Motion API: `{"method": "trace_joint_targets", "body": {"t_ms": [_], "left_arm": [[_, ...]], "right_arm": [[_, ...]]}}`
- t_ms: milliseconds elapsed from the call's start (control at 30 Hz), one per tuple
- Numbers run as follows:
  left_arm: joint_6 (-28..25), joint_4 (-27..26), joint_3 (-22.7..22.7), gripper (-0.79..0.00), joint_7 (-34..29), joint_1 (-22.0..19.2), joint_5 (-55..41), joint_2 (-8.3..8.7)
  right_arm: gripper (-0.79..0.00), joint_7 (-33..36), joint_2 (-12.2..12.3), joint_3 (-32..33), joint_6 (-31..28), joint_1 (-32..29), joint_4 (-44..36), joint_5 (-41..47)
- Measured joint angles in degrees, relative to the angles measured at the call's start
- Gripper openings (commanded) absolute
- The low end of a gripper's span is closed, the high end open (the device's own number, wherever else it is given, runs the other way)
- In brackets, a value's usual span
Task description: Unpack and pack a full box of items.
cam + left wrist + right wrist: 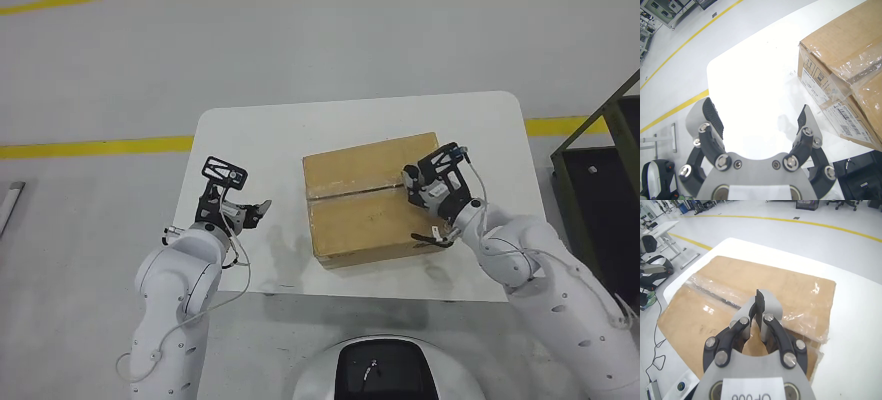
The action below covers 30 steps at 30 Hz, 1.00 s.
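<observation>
The taped-shut box (372, 200) is seen at the centre of the top view, on the white table (260, 135). The right gripper (428, 182) is held closed over the right end of the seam tape (715, 294). The left gripper (258, 210) is held open left of the box. Unsealing is judged to be the step in hand, so the tape must next be broken along the seam.

box (372, 200) contents hidden, label (848, 123) print — unreadable

The left pincer (756, 106) gapes wide, while the right pincer (759, 298) is pinched closed.
</observation>
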Motion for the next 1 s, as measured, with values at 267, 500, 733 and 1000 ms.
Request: {"method": "trace_joint_targets", "body": {"t_ms": [267,500,733,1000], "left_arm": [[0.0,0.0,0.0,0.000,0.0,0.0,0.0,0.00],[0.0,0.0,0.0,0.000,0.0,0.0,0.0,0.00],[0.0,0.0,0.0,0.000,0.0,0.0,0.0,0.00],[0.0,0.0,0.0,0.000,0.0,0.0,0.0,0.00]], "right_arm": [[-0.785,-0.5,-0.2,1.3,1.4,-0.6,-1.7,1.9],[-0.785,-0.3,0.1,4.5,2.9,-1.6,-6.4,0.9],[-0.785,1.7,0.3,4.2,1.5,-3.1,-2.5,-1.7],[-0.785,0.8,0.2,6.0,2.6,-3.1,-6.1,-0.3]]}}
